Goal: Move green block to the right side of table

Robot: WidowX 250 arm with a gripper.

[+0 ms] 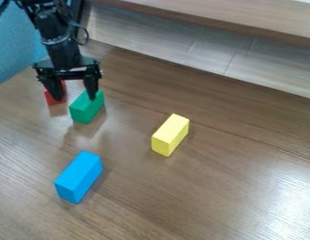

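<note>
Brown wood-grain table (201, 201), bright glare at lower right of view. Pale panel (182, 44) along back, brown ledge (245, 21) above it. Blue surface (13, 44) at upper left. Gripper (76, 99) over table, fingers apart, one tip at green block (87, 108), contact unclear. Red block (55, 96) just beside green. Yellow block (171, 135), blue block (79, 176) well apart.

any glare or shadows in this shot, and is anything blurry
Camera view: bright glare on the table at lower right; soft shadows beside the blue block and yellow block; slight softness overall, block edges still readable.
</note>
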